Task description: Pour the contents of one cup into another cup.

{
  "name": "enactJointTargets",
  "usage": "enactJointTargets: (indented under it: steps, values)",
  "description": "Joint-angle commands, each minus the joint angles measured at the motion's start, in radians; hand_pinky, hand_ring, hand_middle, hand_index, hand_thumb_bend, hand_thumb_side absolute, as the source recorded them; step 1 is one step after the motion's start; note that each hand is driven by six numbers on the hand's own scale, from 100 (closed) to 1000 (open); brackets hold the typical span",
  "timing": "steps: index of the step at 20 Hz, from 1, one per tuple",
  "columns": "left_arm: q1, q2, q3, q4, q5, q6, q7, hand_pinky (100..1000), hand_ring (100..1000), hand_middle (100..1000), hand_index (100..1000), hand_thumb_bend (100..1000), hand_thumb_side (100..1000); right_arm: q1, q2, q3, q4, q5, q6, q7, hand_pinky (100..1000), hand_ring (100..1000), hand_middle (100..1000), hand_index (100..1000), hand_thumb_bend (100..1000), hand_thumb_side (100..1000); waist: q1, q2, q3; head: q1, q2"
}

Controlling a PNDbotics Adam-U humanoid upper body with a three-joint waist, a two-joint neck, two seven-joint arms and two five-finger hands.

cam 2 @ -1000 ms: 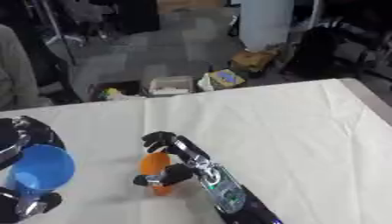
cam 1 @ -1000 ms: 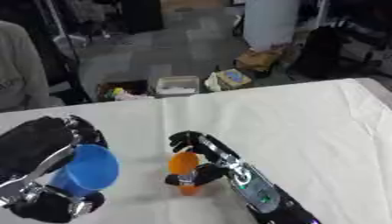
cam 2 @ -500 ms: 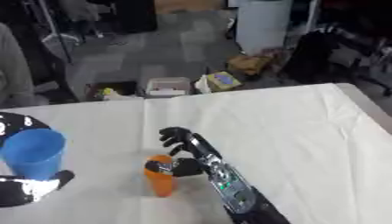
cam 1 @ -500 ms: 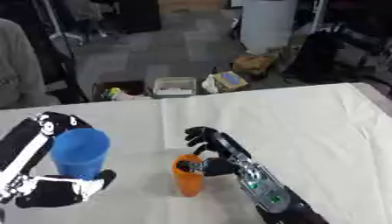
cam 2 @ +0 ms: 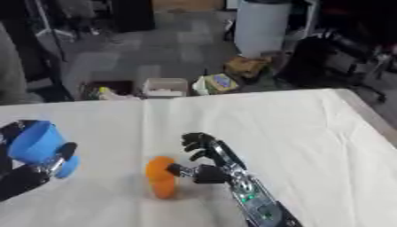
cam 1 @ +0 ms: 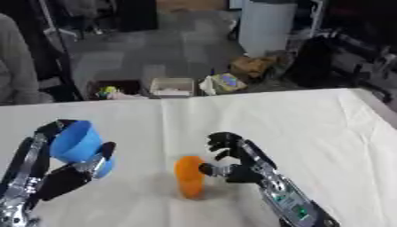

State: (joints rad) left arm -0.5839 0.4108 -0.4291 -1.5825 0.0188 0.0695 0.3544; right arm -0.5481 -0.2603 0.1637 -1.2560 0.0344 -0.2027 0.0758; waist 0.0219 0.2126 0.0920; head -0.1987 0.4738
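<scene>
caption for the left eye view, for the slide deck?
Left hand holds a blue cup above the white table; right hand open beside the standing orange cup.

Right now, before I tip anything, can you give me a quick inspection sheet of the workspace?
Surface: white table, bare cloth around the cups.
Job's things: blue cup held up off the table, tilted; orange cup upright on the table.
Clutter: nothing seen on the table.
Hands: left hand curled round the blue cup; right hand beside the orange cup, fingers spread, thumb at its side.
Cables: nothing seen.
Surroundings: white bin, boxes and bags on the floor beyond the far edge.
</scene>
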Motion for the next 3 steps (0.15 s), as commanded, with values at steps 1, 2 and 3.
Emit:
enactJointTargets:
  steps: [1,2,3]
  values:
    - [0.005,0.017,0.006,0.024,-0.069,-0.027,-0.024,581,273,389,661,478,219,0.012,-0.036,-0.009,-0.045,0.004,0.005,-0.001,629,727,672,767,695,376,-0.002,-0.013,-0.002,0.005,0.003]
    - [0.010,0.025,0.011,0.025,-0.110,-0.021,-0.043,587,281,399,666,478,228,0.025,-0.041,-0.013,-0.048,0.007,0.007,-0.003,629,727,671,768,695,377,-0.002,-0.013,-0.002,0.006,0.005]
    - [0.014,0.031,0.017,0.022,-0.146,-0.013,-0.061,588,283,401,666,480,226,0.037,-0.044,-0.018,-0.049,0.008,0.010,-0.008,629,727,672,772,694,377,-0.001,-0.013,-0.001,0.008,0.006]
